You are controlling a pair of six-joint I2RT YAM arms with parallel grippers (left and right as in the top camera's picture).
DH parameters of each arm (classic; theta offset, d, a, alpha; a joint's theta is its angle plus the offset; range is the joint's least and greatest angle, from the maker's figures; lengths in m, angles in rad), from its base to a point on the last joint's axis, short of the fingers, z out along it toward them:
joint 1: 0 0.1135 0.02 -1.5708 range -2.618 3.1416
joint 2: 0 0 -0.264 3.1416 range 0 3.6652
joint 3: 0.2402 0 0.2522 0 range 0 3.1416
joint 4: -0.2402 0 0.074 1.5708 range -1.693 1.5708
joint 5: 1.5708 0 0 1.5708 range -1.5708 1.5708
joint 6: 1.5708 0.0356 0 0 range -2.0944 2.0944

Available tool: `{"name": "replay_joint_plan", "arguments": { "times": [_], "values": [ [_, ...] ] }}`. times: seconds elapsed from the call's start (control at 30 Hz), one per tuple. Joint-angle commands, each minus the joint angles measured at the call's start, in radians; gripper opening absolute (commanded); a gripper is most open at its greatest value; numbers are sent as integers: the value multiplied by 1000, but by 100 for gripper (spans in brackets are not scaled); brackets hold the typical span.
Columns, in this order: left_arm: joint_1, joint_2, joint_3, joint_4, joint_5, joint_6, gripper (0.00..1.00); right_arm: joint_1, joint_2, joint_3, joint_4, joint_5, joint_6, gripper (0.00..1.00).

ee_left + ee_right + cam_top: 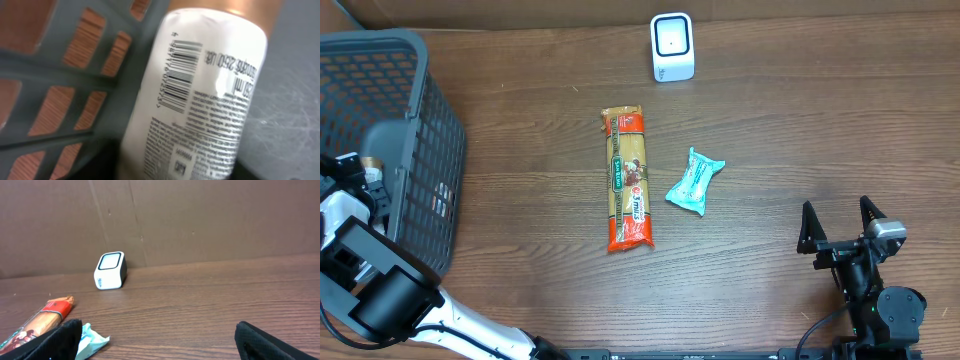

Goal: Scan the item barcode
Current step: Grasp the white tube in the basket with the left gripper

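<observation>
Landmark = scanner (672, 47), a white box with a dark-rimmed window, standing at the far edge of the table (800, 130).

- Basket (430, 130): grey plastic mesh, far to the left of the scanner, at the table's left edge.
- Left end effector (368, 172): down inside the basket, so also far left of the scanner and nearer the robot. Its fingers show only as dark blurs at the bottom of the left wrist view and overhead is too cluttered there. The jaws are apart; can't tell whether they are clamped on anything.
- Bottle (210, 100): fills the left wrist view, right up against the camera, inside the basket. White label, copper-coloured end, lying tilted with its side against the grey basket wall. Barcode (177, 75) is readable on the label and faces the wrist camera, with small print beside it. Whether it is gripped, can't tell.
- Pasta packet (627, 180): long and orange, flat on the table, on the robot side of the scanner and slightly left, long axis pointing roughly toward the scanner.
- Teal packet (696, 182): small wrapper, on the robot side of the scanner and just right of the pasta packet, not touching it.
- Right end effector (837, 222): well to the right of the scanner and nearer the robot. Jaws spread wide, nothing between them, facing the scanner.
</observation>
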Motion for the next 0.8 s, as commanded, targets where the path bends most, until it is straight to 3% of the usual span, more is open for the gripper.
{"name": "replay_joint_plan", "arguments": {
  "times": [0.0,0.03,0.07,0.33,0.43,0.63,0.77],
  "values": [
    [-6,41,-53,-33,16,21,17,5,-9,-11,3,0,-1,100],
    [-11,39,-52,-34,16,21,7,5,-9,-11,3,0,-1,100],
    [-17,37,-50,-37,15,21,4,5,-9,-11,3,0,-1,100],
    [-113,-61,75,-98,10,-5,4,5,-9,-11,3,0,-1,100],
    [-156,-143,172,-120,2,-81,4,5,-9,-11,3,0,-1,100],
    [-233,-345,399,-199,10,-346,4,5,-9,-11,3,0,-1,100],
    [-318,-483,487,-266,10,-423,4,5,-9,-11,3,0,-1,100]
  ]
}}
